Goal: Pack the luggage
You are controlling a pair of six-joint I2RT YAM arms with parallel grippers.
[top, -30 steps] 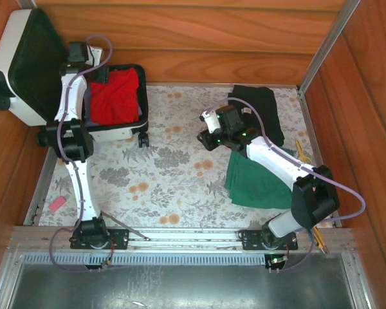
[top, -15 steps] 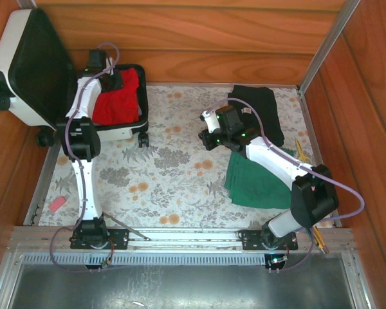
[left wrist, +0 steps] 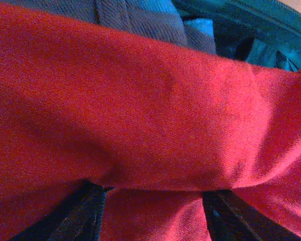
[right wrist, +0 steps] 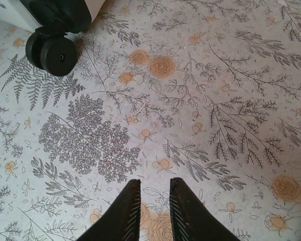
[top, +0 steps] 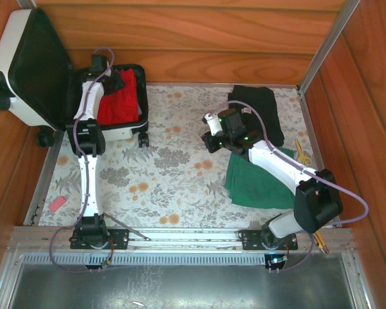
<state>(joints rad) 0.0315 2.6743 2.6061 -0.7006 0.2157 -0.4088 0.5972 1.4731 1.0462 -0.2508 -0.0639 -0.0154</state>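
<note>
Top external view: the luggage [top: 16, 90] lies open at about 10 o'clock on the tabletop [top: 161, 174]. Its white lid with black lining is tipped up against the wooden wall, and its base lies flat beside the lid on the 3 o'clock side. A red garment [top: 125, 96] lies in the base. One black wheel [top: 143, 138] sticks out at the base's 5 o'clock corner.

The left claw [top: 112, 80] reaches into the base at the red garment's 11 o'clock edge. From the left wrist, red cloth fills the frame, and two dark fingers [left wrist: 85, 211] stand well apart at 6 o'clock with cloth bunched between them. Whether they pinch it, I cannot tell.

The right claw [top: 207, 132] hangs over bare floral tabletop, just to the 2 o'clock side of centre. From the right wrist, the right claw [right wrist: 154, 182] shows only a narrow gap between its fingers and has hold of nothing. The same wheel sits at 10 o'clock there.

A black garment [top: 260, 109] lies at 1 o'clock on the tabletop. A green garment [top: 254, 183] lies at 4 o'clock, partly under the right arm. A small pink item [top: 56, 204] lies at 8 o'clock.
</note>
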